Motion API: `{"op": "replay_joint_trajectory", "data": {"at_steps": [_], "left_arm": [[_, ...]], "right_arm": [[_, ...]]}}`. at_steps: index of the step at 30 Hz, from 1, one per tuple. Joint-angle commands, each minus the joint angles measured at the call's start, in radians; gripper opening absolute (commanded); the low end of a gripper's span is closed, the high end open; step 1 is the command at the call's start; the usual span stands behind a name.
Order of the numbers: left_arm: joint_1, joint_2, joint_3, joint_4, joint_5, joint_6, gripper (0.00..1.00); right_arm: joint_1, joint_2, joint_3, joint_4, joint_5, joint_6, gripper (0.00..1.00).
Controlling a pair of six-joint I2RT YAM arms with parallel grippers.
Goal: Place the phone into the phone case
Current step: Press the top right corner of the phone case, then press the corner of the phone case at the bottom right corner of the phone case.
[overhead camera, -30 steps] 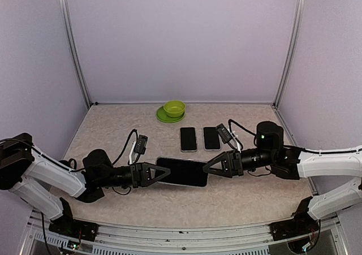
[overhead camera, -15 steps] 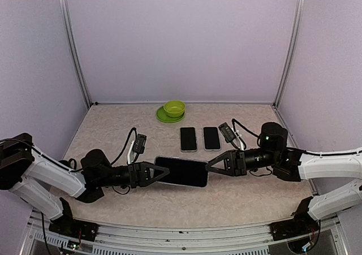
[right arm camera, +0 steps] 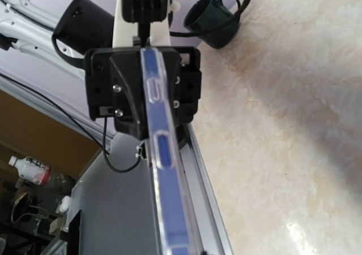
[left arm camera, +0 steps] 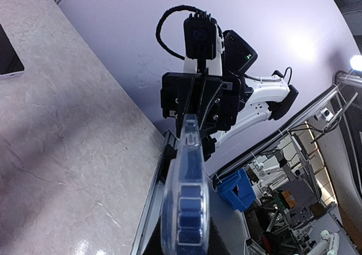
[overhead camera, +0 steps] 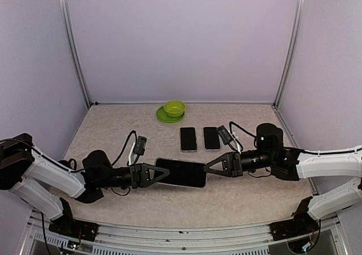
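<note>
A dark phone (overhead camera: 181,172) hangs level well above the table between both arms. My left gripper (overhead camera: 155,174) is shut on its left end. On the opposite end my right gripper (overhead camera: 208,167) is shut too. In the left wrist view the phone (left arm camera: 187,194) shows edge-on, blue inside a clear phone case (left arm camera: 169,207), running to the right gripper (left arm camera: 198,103) at its far end. The right wrist view shows the same cased edge (right arm camera: 164,178), with the left gripper (right arm camera: 141,91) at the far end.
Two more phones (overhead camera: 188,138) (overhead camera: 211,138) lie side by side on the table behind the held one. A green bowl (overhead camera: 174,108) stands on a green plate (overhead camera: 162,117) at the back. Cables loop beside both wrists.
My right gripper has shut on the right end of the phone. The left gripper and the phone have hardly moved.
</note>
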Motion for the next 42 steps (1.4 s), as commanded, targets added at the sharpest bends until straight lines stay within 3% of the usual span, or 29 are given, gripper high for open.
{"op": "replay_joint_trajectory", "data": {"at_steps": [1, 4, 8, 20, 33, 36, 38, 42], "left_arm": [[0.005, -0.02, -0.001, -0.001, -0.071, 0.012, 0.0], [0.008, -0.032, -0.008, 0.019, -0.091, 0.013, 0.0], [0.012, -0.051, -0.018, 0.053, -0.109, 0.018, 0.0], [0.012, -0.088, -0.047, 0.145, -0.129, 0.02, 0.0], [0.01, -0.094, -0.048, 0.13, -0.124, 0.016, 0.0], [0.008, -0.099, -0.049, 0.121, -0.124, 0.019, 0.0], [0.007, -0.103, -0.049, 0.112, -0.127, 0.022, 0.0], [0.007, -0.115, -0.046, 0.071, -0.139, 0.025, 0.0]], "right_arm": [[0.013, -0.04, 0.036, 0.009, -0.005, -0.025, 0.16], [0.013, -0.036, 0.022, 0.034, -0.019, -0.013, 0.36], [0.017, -0.013, 0.01, 0.069, -0.02, 0.006, 0.51], [0.07, 0.119, 0.033, 0.117, 0.013, 0.032, 0.55], [0.09, 0.163, 0.055, 0.161, 0.018, 0.067, 0.38], [0.09, 0.178, 0.071, 0.131, 0.032, 0.069, 0.25], [0.09, 0.189, 0.086, 0.103, 0.052, 0.068, 0.03], [0.09, 0.186, 0.109, 0.015, 0.101, 0.024, 0.0]]}}
